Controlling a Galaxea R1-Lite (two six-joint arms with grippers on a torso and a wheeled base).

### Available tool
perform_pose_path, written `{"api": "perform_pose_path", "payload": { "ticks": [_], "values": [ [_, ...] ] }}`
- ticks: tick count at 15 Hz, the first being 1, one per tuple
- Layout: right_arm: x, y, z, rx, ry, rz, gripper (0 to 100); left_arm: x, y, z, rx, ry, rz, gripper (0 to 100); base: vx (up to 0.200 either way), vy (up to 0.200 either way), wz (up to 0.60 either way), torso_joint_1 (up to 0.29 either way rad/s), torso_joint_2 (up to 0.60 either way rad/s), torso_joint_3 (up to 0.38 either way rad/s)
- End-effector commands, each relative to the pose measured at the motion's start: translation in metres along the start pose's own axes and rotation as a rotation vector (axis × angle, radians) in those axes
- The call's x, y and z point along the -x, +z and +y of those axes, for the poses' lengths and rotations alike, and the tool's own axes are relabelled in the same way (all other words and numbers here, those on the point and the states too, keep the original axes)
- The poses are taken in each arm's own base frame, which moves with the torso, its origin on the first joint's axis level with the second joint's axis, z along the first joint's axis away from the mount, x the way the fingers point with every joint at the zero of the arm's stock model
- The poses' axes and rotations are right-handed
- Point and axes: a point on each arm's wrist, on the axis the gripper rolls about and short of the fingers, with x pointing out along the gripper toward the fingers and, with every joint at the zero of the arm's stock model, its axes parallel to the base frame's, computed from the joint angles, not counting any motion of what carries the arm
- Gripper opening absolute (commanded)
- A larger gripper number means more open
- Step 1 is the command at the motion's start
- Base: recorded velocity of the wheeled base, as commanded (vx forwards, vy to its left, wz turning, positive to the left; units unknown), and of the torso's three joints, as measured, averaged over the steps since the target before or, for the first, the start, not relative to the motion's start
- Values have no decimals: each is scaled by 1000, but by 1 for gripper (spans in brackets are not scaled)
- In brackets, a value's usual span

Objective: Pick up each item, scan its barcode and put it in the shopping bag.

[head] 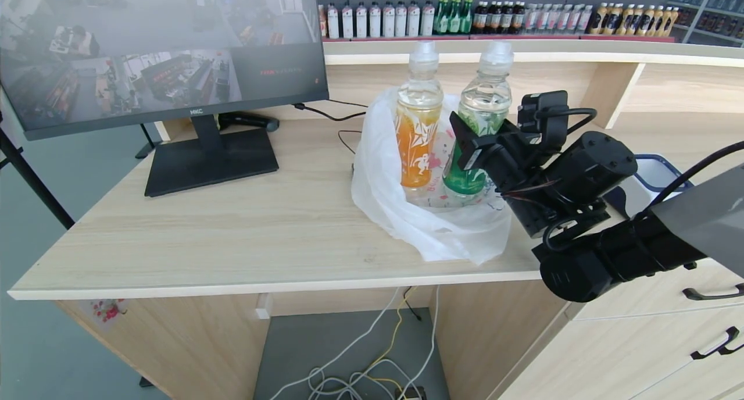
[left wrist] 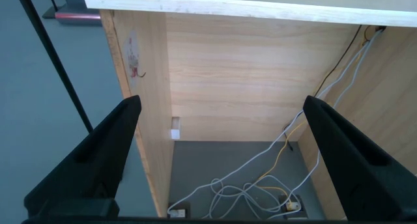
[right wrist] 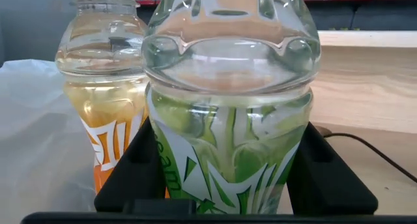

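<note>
Gripping the green-labelled bottle (right wrist: 228,87) around the middle of its body, your right fingers (right wrist: 138,172) press against both sides of its label, closed as far as the bottle allows. That bottle stands upright inside the white shopping bag (head: 383,196), with its cap and shoulders above the bag's rim. Just beside it, on the side toward the monitor, an orange-labelled bottle (head: 417,132) stands upright in the same bag; whether the two touch, you cannot tell. The bag sits on the worktop to the right of the monitor (head: 232,231), about midway between the front and back edges. A monitor (head: 157,45) stands at the back left corner, with a black handheld device (head: 247,121) lying behind its foot. Your left fingers (left wrist: 107,152) are spread wide with nothing between them, hanging below the worktop's front edge, above loose cables (left wrist: 247,185) on the floor.
</note>
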Motion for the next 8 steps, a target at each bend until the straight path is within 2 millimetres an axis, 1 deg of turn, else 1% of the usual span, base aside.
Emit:
{"api": "perform_pose_path", "payload": {
  "ticks": [1,3,8],
  "values": [
    [1,-8,1,2,1,18,0,0,0,0,0,0,0,100,0,0,0,0,0,0],
    [4,-15,2,3,4,41,0,0,0,0,0,0,0,100,0,0,0,0,0,0],
    [12,-22,2,4,10,77,0,0,0,0,-1,0,0,100,0,0,0,0,0,0]
  ]
}}
